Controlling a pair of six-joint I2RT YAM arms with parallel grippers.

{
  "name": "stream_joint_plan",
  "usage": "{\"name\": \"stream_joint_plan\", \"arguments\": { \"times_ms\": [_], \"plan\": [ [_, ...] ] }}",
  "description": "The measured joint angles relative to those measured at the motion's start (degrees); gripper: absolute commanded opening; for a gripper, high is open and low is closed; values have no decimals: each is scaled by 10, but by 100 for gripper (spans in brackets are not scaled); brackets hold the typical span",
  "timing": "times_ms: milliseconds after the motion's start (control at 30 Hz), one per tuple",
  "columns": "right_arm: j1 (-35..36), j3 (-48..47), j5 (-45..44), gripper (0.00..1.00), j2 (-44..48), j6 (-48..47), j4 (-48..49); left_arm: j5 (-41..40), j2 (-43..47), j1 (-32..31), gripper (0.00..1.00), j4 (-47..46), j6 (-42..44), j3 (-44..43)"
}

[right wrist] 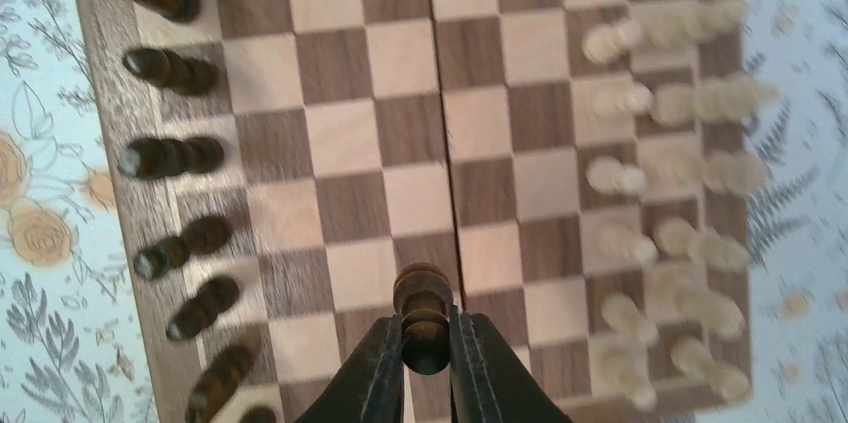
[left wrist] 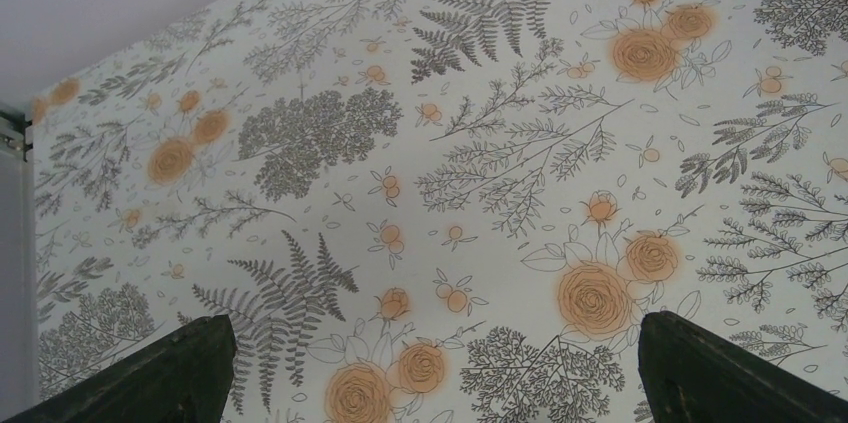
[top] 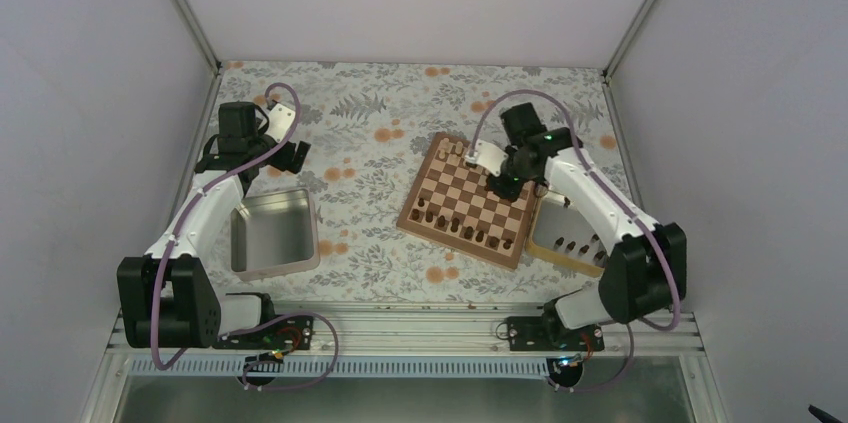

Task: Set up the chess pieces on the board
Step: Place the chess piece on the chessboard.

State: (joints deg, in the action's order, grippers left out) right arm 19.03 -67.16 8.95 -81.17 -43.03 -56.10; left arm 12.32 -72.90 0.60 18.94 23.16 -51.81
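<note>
The board (top: 470,198) lies right of centre, its checks filling the right wrist view (right wrist: 380,143). Several dark chess pieces (top: 455,228) stand along its near edge, seen as a column at the left of the right wrist view (right wrist: 170,158). My right gripper (top: 503,183) hovers above the board's right side, shut on a dark chess piece (right wrist: 424,315) held above the squares. My left gripper (top: 290,155) is over the bare cloth at the far left, open and empty; its fingertips (left wrist: 190,368) frame only flowered cloth.
Pale cream pieces (right wrist: 665,173) stand in two rows on the board's far side (top: 455,150). A light wooden tray (top: 570,238) with more dark pieces sits right of the board. A grey metal tin (top: 273,233) stands at the left.
</note>
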Motion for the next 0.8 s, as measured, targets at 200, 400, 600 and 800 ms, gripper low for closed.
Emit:
{"name": "stream_joint_plan", "arguments": {
  "times_ms": [200,400,600,800],
  "plan": [
    [69,-3,5,13,-64,16,38,-1,0,0,100,0,0,0],
    [133,-34,5,13,-122,28,57,-2,0,0,100,0,0,0],
    [170,-71,3,13,-164,31,68,-2,0,0,100,0,0,0],
    [186,-75,-5,13,-200,37,70,-2,0,0,100,0,0,0]
  ]
}}
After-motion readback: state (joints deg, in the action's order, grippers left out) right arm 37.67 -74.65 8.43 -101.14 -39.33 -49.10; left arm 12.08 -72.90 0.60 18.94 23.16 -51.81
